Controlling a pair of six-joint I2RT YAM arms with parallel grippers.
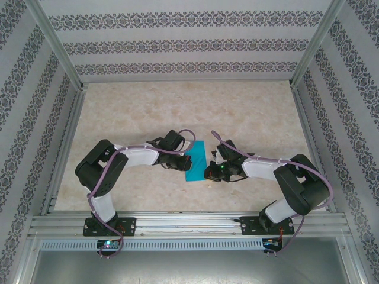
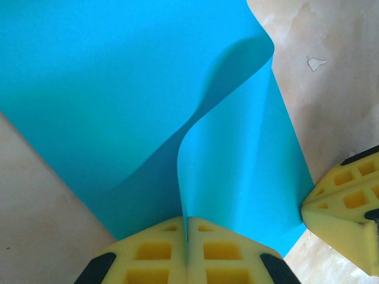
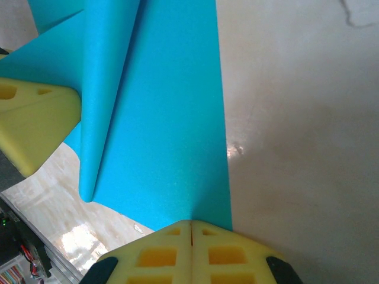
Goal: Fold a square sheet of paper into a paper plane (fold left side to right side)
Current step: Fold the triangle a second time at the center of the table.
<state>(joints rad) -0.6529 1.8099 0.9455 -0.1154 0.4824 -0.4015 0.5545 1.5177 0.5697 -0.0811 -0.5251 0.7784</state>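
Mid-fold on the paper [image 1: 196, 158], sitting at the centre of the surface [image 1: 177, 112], right between the two pincers. Looks like the very first step: left side over to right side. Pinching the left edge with the left pincer [image 2: 187, 226], closed flat on the sheet, and holding it up in a curl that arches over toward 3 o'clock. Gripping the opposite edge with the right pincer [image 3: 190, 228], likewise clamped on the sheet, seemingly low against the surface. No crease yet, just a soft roll down the middle.

Calls next, by my reading, for carrying that raised edge across to 3 o'clock, matching it to the held edge, then laying it flat and pressing the bend into a crease. Risks a skewed fold if released before the edges line up.

From above, reads as a narrow strip, half rolled over. Long axis from about 12 o'clock at the far end down to 6 o'clock at the near end. No point formed, so no nose to speak of.
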